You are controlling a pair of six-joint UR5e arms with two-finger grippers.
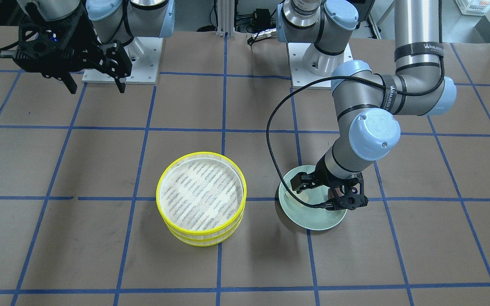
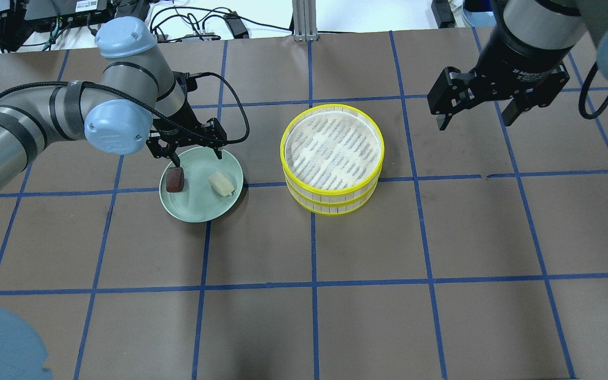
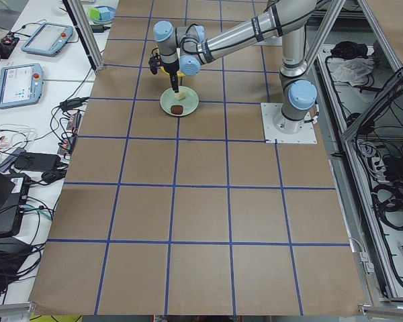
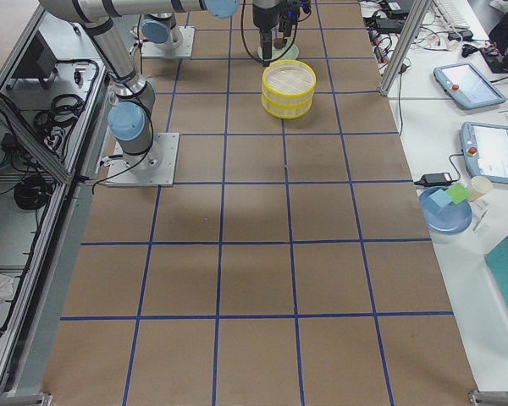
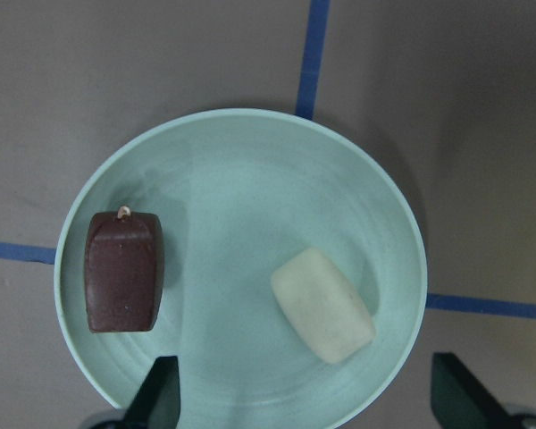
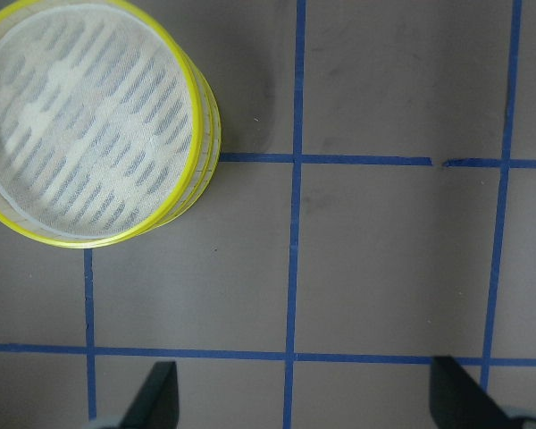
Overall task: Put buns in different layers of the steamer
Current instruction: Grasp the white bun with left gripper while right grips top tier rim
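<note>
The steamer [image 2: 332, 158] stands mid-table as two stacked yellow-rimmed layers. The top slatted floor [image 6: 94, 121] is bare and the lower layer's inside is hidden. The dark reddish-brown bun [image 2: 176, 180] and the pale cream bun [image 2: 221, 184] lie apart on a pale green plate [image 2: 201, 214]. In the left wrist view both show, brown [image 5: 123, 272] and cream [image 5: 323, 305]. My left gripper [image 2: 193, 154] is open and empty, well above the plate. My right gripper [image 2: 475, 120] is open and empty, high to the right of the steamer.
The table is brown paper with a blue tape grid. The two arm bases [image 1: 319, 55] stand at the robot's edge. A black cable [image 2: 235, 113] loops from the left wrist above the plate.
</note>
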